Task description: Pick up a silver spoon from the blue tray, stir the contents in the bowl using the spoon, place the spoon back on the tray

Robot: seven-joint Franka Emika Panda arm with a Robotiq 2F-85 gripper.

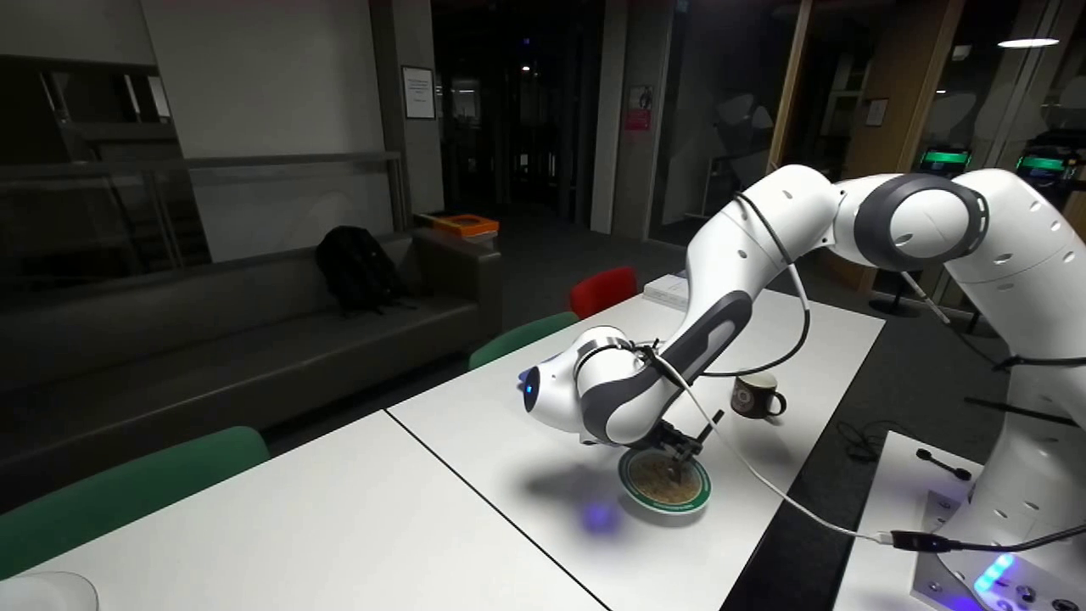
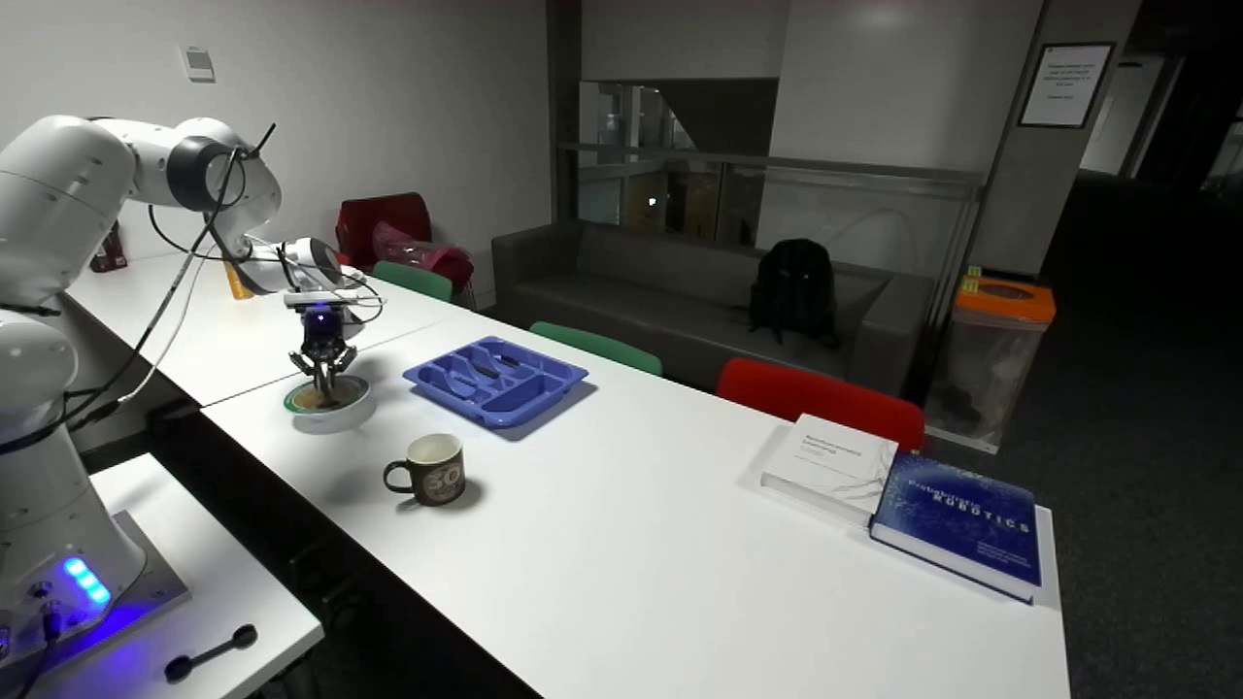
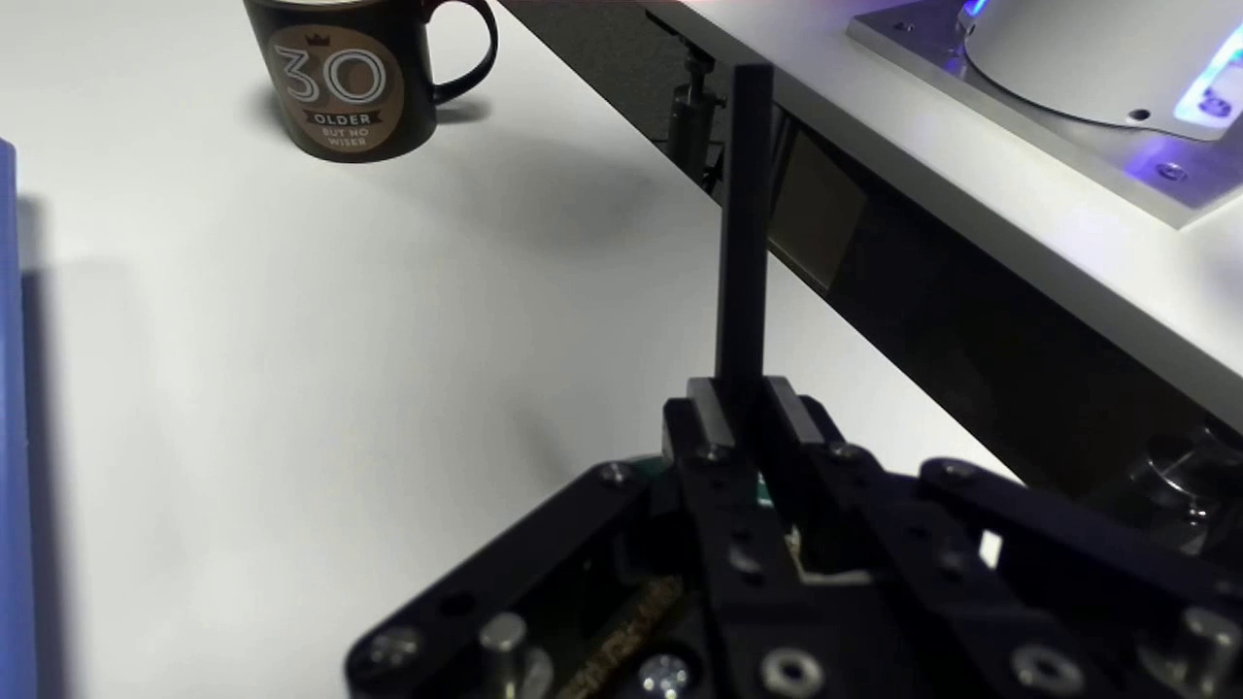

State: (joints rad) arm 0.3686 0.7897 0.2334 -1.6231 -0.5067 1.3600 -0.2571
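My gripper is shut on the black handle of the spoon, low over the bowl. It also shows in an exterior view and in the wrist view. The handle sticks out past the fingertips, and also shows in an exterior view. The spoon's lower end reaches down to the contents; its tip is hard to make out. The green-rimmed bowl stands on the table, also in an exterior view. The blue tray lies beyond the bowl; its edge shows in the wrist view.
A dark mug stands near the bowl, also in the wrist view. Dark-handled utensils lie in the tray. A white book and a blue book lie at the table's far end. A cable hangs from the arm.
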